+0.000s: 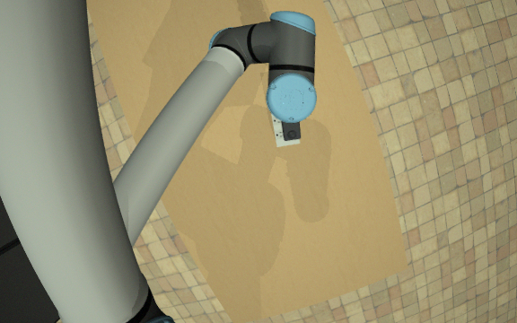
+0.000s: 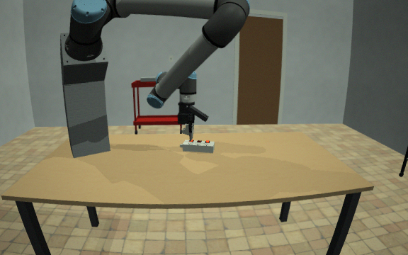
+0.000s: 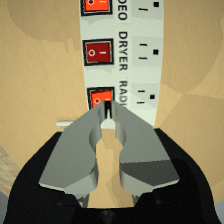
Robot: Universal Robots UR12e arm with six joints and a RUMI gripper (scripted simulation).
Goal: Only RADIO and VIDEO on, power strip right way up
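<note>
Three red rocker switches show along the power strip (image 3: 131,60) in our wrist view, and we read DRYER beside the middle switch (image 3: 98,52), part of VIDEO beside the far one (image 3: 94,6) and the start of RADIO beside the nearest switch (image 3: 101,97). Our tool (image 3: 106,112) is pressed together with nothing between its fingers, the tips meeting right over that nearest switch, though we cannot tell whether they touch it. We see the strip lying switch-side up near the middle of the table (image 2: 261,170), directly under the arm's wrist.
</note>
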